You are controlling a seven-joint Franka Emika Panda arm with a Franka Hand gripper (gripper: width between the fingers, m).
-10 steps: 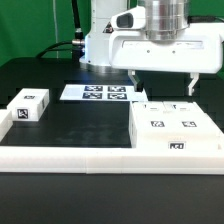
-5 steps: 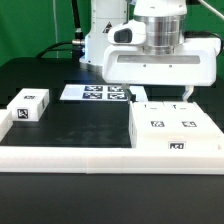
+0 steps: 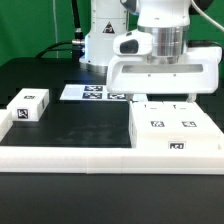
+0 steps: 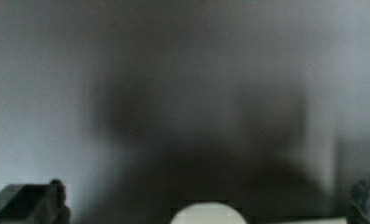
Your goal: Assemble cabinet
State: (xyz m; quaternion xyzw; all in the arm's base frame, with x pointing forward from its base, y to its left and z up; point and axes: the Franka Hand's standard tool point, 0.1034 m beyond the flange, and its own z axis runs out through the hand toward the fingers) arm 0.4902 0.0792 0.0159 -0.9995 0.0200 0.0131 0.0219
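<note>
The cabinet (image 3: 175,132) is a large white box with tagged flat panels on top, at the exterior view's right. My gripper (image 3: 160,97) hangs just behind the cabinet's far edge. Its jaws are spread wide and hold nothing. The wrist view is blurred and dark. There the two fingers (image 4: 31,202) show only at the frame's corners, far apart, around the gripper's middle (image 4: 196,203). A pale rounded shape (image 4: 208,214) lies between them; I cannot tell what it is.
A small white tagged block (image 3: 28,106) sits at the exterior view's left. The marker board (image 3: 97,93) lies behind the middle. A long white border rail (image 3: 70,153) runs along the front. The robot base (image 3: 100,40) stands at the back.
The gripper has come down towards the cabinet's far edge. Its jaws stay open. The parts have not moved.
</note>
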